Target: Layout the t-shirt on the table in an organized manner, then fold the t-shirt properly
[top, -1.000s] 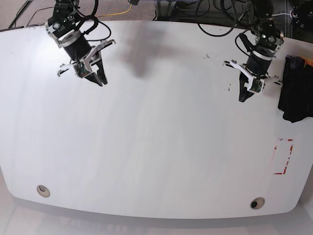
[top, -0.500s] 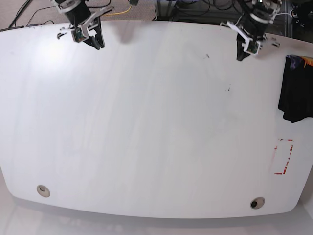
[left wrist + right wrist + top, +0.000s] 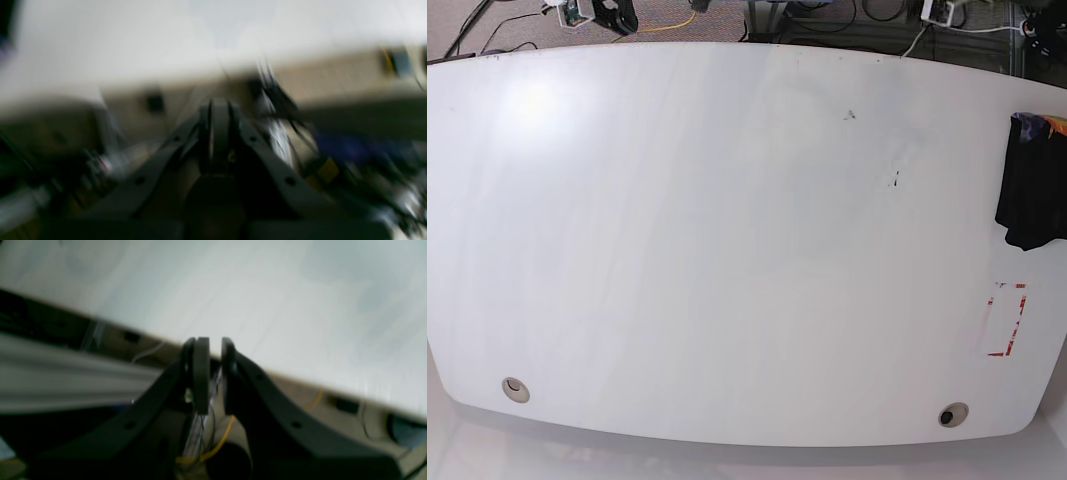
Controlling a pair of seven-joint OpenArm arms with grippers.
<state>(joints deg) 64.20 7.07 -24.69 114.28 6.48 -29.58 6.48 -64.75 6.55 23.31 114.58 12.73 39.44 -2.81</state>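
The t-shirt [image 3: 1032,185] is lying as a dark bundle at the right edge of the table [image 3: 727,250] in the base view, above the red rectangular outline mark [image 3: 1007,320] and well apart from both arms. The left gripper [image 3: 218,133] is sitting with its jaws clenched together, empty, past the table's far edge. The right gripper [image 3: 215,373] is showing a narrow gap between its fingers [image 3: 201,373], grasping nothing, over a yellow cable [image 3: 213,446] beyond that same far edge.

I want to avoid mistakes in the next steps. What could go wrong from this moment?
1. The t-shirt lies bunched at the table edge, running out of the base view; a pull might drag it off.
2. Both arms are pulled back past the far edge. The left gripper and right gripper hold nothing, so the reach to the shirt is long.
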